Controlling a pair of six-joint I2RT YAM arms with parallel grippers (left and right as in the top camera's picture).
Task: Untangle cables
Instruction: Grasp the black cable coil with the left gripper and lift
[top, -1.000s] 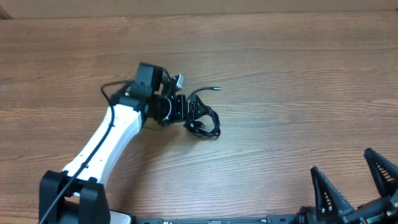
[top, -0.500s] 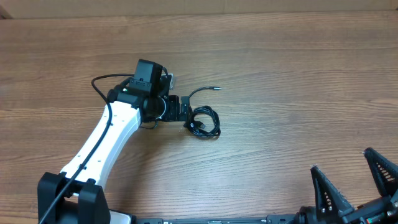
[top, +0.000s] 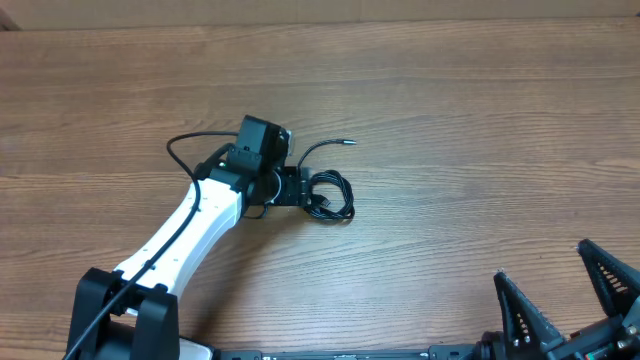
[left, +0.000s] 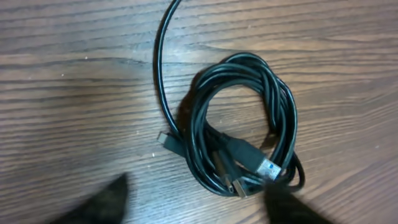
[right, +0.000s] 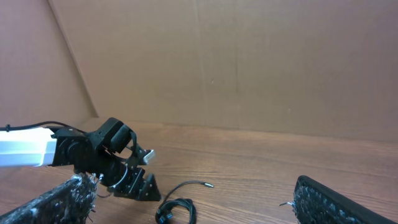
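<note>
The cables (top: 332, 194) are thin black cords wound into one small coil on the wooden table, with one loose end curving up to a plug tip (top: 349, 142). The left wrist view shows the coil (left: 242, 124) close up, with USB plugs (left: 261, 165) lying across its lower part. My left gripper (top: 303, 187) is open just left of the coil, its blurred fingertips (left: 199, 208) straddling the coil's lower edge. My right gripper (top: 565, 310) is open and empty at the table's front right; its padded fingers (right: 193, 208) frame the coil (right: 177, 210) far off.
A thicker black wire (top: 185, 150) loops out from the left arm's wrist. The wooden table (top: 480, 130) stretches bare to the back and right. A brown cardboard wall (right: 236, 62) stands behind the table.
My left gripper has shifted right and turned, closing in on the coil's left edge. The coil and its loose end have stayed put. The right gripper has barely moved.
</note>
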